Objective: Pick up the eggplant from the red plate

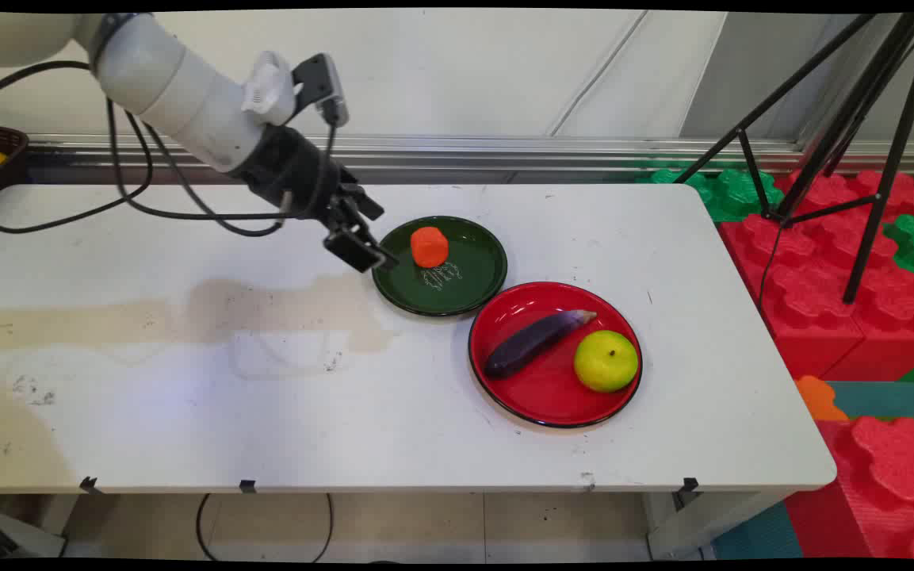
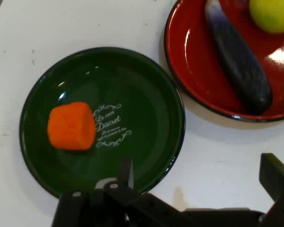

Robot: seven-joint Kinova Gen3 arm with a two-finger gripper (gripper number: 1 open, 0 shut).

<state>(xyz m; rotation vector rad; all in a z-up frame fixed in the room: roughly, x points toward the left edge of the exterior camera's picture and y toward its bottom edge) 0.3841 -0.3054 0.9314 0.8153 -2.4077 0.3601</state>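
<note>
White table [image 1: 187, 396]: stained patch recorded left of centre in the main view only. Red plate [image 1: 540, 392], near right: dark purple eggplant [image 1: 536, 342] and yellow-green apple [image 1: 606, 361] held side by side, apart. Green plate [image 1: 468, 289], just beyond the red plate's left side: orange chunk [image 1: 429, 247] on its far part; white lettering legible only in the hand view. Gripper [image 1: 361, 238]: positioned above the green plate's left rim, fingers spread wide, nothing held.

orange chunk [image 1: 429, 246] – lay on green plate [image 1: 472, 289] | gripper [image 1: 361, 250] – empty, parted, at plate's left rim
</note>
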